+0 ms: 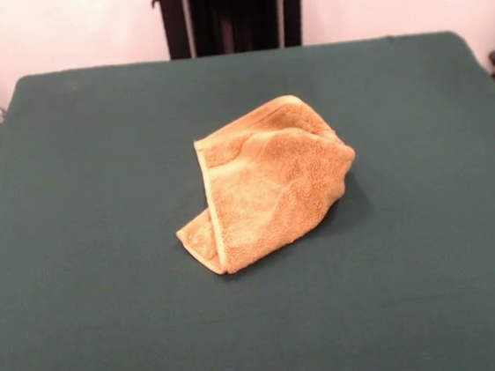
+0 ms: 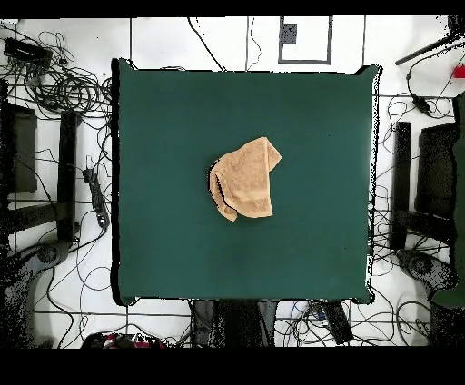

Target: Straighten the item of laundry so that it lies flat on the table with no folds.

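The table (image 1: 78, 256), covered in dark green cloth, stands on a pale floor strewn with cables (image 2: 64, 82). The orange-tan towel (image 1: 265, 184) lies crumpled and folded over itself near the table's middle, well apart from every edge, with bare cloth all round. The gripper shows only in the overhead view.

Orange-tan towel (image 1: 269, 183) lies crumpled, seemingly folded, mid-table (image 1: 104, 254).

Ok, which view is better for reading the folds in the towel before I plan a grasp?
The front view: the towel shows its doubled-over layers, a hemmed edge down its left side and a corner tucked under at the lower left. The overhead view gives the towel's outline and its place near the middle of the table, but its folds look flattened.
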Robot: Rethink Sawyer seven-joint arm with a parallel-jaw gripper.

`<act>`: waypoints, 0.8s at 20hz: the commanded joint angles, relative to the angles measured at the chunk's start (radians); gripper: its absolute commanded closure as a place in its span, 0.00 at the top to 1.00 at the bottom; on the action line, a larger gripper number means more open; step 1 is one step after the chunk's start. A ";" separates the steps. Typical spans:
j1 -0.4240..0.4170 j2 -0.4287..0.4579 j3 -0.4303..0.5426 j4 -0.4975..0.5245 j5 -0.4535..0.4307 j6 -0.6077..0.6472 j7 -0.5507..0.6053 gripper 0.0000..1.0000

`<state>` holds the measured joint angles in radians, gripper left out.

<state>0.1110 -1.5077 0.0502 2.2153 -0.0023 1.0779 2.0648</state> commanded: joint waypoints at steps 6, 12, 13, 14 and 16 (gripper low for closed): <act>-0.026 0.397 -0.025 0.226 -0.037 -0.473 0.193 1.00; -0.033 0.562 -0.043 0.236 -0.038 -0.625 0.178 1.00; -0.033 0.588 -0.046 0.235 -0.038 -0.653 0.179 1.00; -0.033 0.614 -0.049 0.234 -0.038 -0.680 0.179 1.00; -0.026 0.666 -0.063 0.222 -0.048 -0.725 0.183 1.00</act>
<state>0.0820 -1.0783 0.0035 2.3523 -0.0077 0.4930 2.0648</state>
